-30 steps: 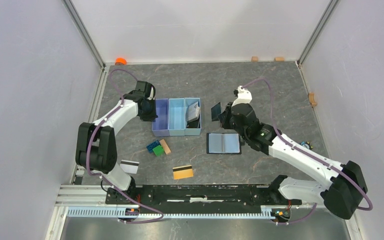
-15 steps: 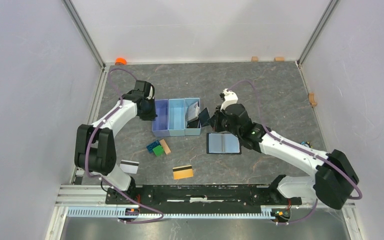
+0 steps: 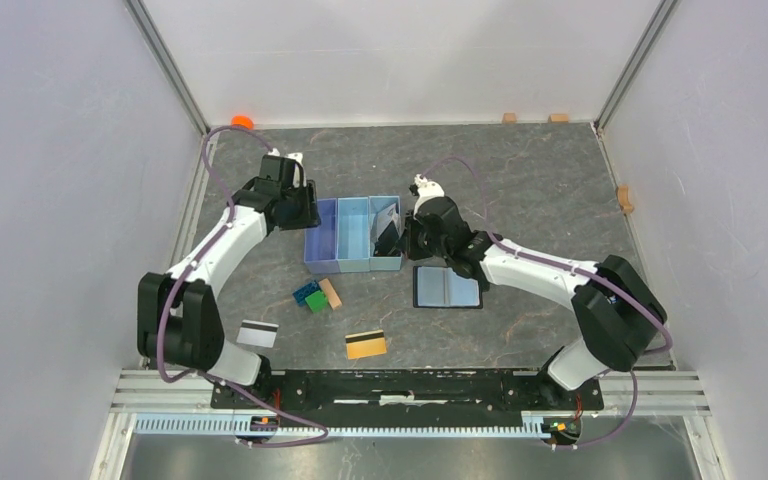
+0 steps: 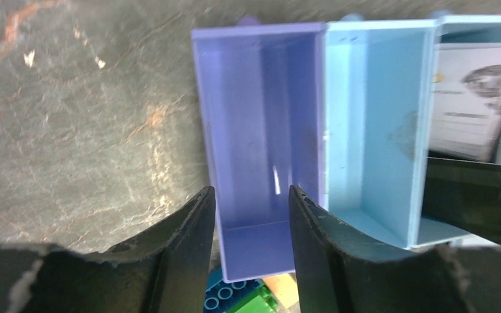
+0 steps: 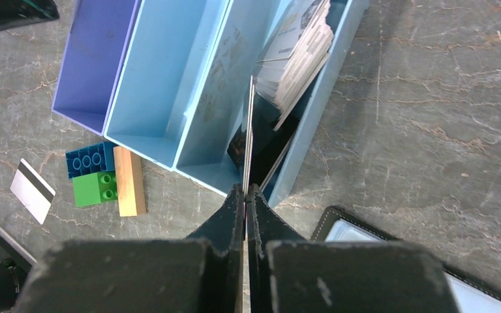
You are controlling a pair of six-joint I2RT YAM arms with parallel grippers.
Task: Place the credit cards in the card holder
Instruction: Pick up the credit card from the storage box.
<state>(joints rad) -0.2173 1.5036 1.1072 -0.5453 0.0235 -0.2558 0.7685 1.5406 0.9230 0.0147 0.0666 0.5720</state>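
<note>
Credit card (image 5: 248,130) stands edge-on, pinched in my tightly closed right claw (image 5: 245,190) above the tray (image 5: 169,78), probably to slot into its right compartment, with the card holder (image 5: 391,254) lying open just to my right.

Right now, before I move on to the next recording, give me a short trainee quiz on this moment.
1. True or false: the right gripper is shut on a thin card held edge-on at the tray.
2. The card holder is: A) lying open on the table; B) snapped shut; C) inside the tray.
3. How many loose cards lie flat on the table, outside the tray?

Key
1. True.
2. A.
3. Two: the gold card and the white striped card.
</note>
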